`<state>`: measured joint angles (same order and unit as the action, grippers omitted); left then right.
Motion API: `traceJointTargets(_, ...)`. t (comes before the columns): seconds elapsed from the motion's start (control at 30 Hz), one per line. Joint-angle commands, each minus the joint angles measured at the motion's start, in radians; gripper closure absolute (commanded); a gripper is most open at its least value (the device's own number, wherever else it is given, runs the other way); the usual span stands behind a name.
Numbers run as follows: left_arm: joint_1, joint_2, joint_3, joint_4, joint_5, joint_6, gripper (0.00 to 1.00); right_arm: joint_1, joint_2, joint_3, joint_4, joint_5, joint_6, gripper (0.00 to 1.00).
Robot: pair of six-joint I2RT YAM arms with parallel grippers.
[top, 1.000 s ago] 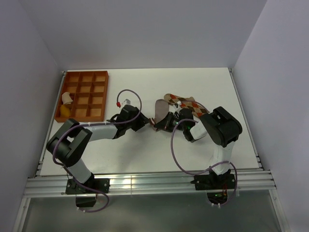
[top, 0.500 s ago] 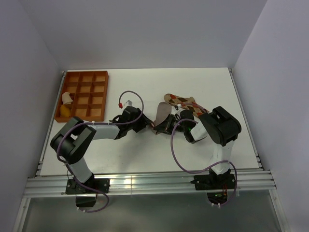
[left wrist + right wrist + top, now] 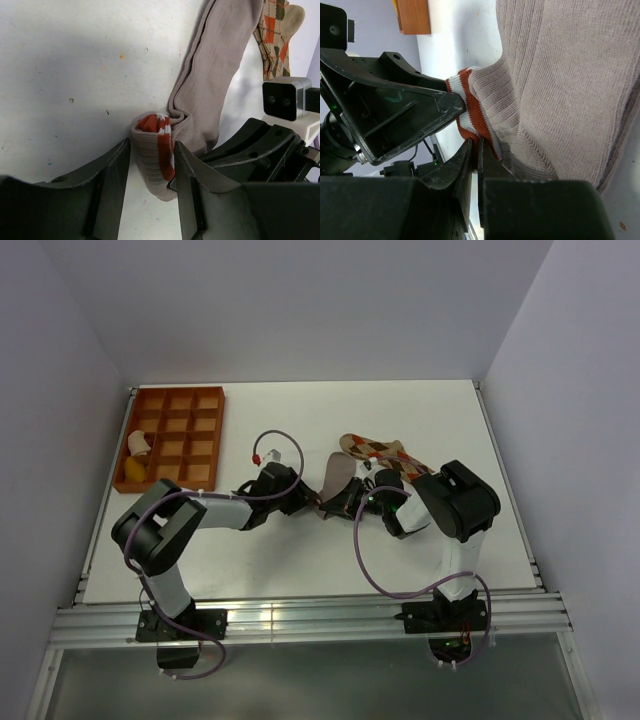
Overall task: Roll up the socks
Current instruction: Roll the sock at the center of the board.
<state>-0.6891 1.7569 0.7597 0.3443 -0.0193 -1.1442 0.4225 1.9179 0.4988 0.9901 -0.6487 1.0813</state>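
Observation:
The grey-brown sock [image 3: 336,476] lies mid-table, its red-and-white striped cuff [image 3: 155,155] folded into a small roll at the near end. My left gripper [image 3: 151,145] stands open astride that roll: the right finger [image 3: 187,175] touches it and a thin gap shows at the left finger. My right gripper [image 3: 475,145] is shut, pinching the edge of the cuff [image 3: 477,117] from the opposite side. The two grippers meet nose to nose [image 3: 322,502]. The tan argyle sock [image 3: 385,452] lies just behind, beside the grey-brown one.
An orange compartment tray [image 3: 178,391] sits at the back left and holds a white piece [image 3: 138,443] and a yellow piece [image 3: 134,471]. White walls close in the table on three sides. The right arm's black wrist [image 3: 270,150] crowds the left gripper.
My left arm has pushed right toward the cuff and its jaws have narrowed around the roll. The right gripper has stayed shut on the cuff and barely shifted.

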Motion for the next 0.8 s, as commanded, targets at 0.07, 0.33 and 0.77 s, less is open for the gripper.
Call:
traceJointTargets(0.07,-0.012,0.007,0.018,0.015,0.010,0.034,0.55,-0.007,0.033,-0.020,-0.042,0.012,-0.015,1.00)
traceJointTargets(0.33,-0.029,0.042,0.075,-0.047,0.002,0.061,0.81,-0.005,-0.022,0.012,-0.145,0.040,-0.113,0.99)
traceJointTargets(0.77,-0.033,-0.016,0.116,-0.249,-0.185,0.115,1.00,0.009,-0.381,0.185,-0.727,0.316,-0.507,0.66)
